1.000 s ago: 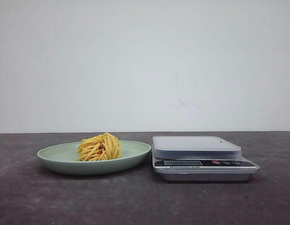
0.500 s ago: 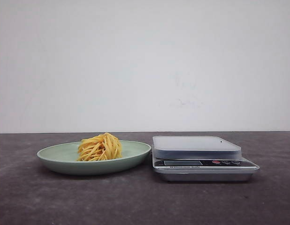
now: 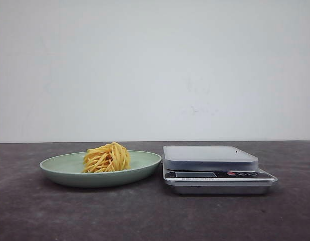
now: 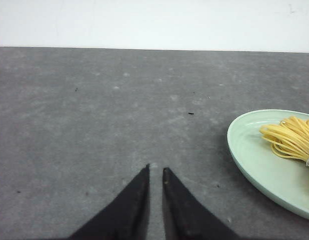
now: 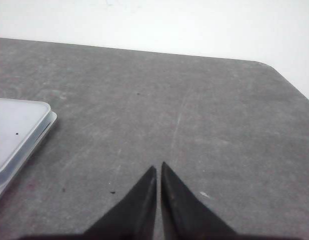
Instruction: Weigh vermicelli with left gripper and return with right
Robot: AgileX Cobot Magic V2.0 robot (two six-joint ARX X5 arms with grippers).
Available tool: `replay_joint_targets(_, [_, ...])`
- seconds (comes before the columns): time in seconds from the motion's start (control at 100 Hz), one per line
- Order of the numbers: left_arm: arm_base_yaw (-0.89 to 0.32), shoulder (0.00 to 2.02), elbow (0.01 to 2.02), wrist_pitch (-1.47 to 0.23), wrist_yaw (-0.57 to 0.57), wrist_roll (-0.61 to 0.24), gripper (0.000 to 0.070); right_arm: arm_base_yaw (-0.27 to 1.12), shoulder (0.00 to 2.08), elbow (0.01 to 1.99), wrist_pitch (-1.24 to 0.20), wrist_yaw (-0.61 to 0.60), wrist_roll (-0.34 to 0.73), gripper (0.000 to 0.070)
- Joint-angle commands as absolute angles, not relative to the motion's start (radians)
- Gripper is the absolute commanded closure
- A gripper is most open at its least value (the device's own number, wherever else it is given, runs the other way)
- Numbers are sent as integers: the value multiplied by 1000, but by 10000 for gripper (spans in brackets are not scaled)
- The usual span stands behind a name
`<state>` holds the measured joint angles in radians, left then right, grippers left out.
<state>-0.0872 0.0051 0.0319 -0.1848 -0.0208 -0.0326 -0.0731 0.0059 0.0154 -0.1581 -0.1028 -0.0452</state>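
Vermicelli [image 3: 107, 157], a yellow coiled nest, lies on the pale green plate [image 3: 59, 168], a little toward the side of the plate that faces the scale. Plate and scale [image 3: 215, 170] stand side by side on the dark grey table [image 3: 145, 216] in the front view, the plate on my left and the scale on my right, their near edges just beside each other; whether they touch I cannot tell. The scale's flat weighing platform [image 3: 209, 153] carries nothing, and a display with small buttons runs along its front face. A plain white wall [image 3: 155, 70] fills the background behind the table.

Neither of my claws appears in the front view. In the left wrist view, my left claw [image 4: 155, 174] hangs over bare table with its two black pointed fingers [image 4: 137, 200] drawn close, only a thin gap between the tips, and holding nothing. The plate [image 4: 244, 155] lies near it, off to one side, with the yellow strands [image 4: 289, 140] on it, apart from the fingers.

In the right wrist view, my right claw [image 5: 158, 170] is likewise narrow, its fingertips [image 5: 174, 200] almost meeting and gripping nothing, over bare table. A corner of the scale's pale platform [image 5: 17, 130] shows near it, to one side, not touching the fingers. The table's rounded far corner [image 5: 267, 65] shows against the wall.
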Motion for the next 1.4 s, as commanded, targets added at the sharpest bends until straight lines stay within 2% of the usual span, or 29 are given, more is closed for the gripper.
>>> replay_joint_targets(0.0, [-85,4,14,-190,-19,-19,688,-74,4,12,-138,-105,-48,692])
replay_joint_targets(0.27, [-85,4,14,-176,-37,1,688,-73,4,12,-101,-106,-7,692])
replay_joint_targets(0.6, [-85,4,14,-135,-38,-19,688,-73,4,12,-105,-108,6,692])
replay_joint_targets(0.75, [-85,4,15,-135,-21,-32,688,-73,4,12,-107,-112,69,693])
replay_joint_targets(0.92, [-85,4,15,-114,-22,-132,689,-73,4,19,-88,-116,223,693])
replay_joint_targets(0.97, [-85,4,15,-81,-25,-205,689,-73,4,31,-80,-116,277,694])
replay_joint_targets(1.09, [-85,10,74,-37,-25,-441,687,-73,4,98,-78,-140,391,695])
replay_joint_targets(1.14, [-85,31,125,-49,-26,-488,687,-73,5,141,-85,-150,414,695])
replay_joint_targets(1.26, [-85,137,308,-132,-23,-465,687,-73,34,279,-171,-157,420,696])
replay_joint_targets(1.39, [-85,305,536,-224,18,-359,688,-73,119,434,-298,-163,395,696])
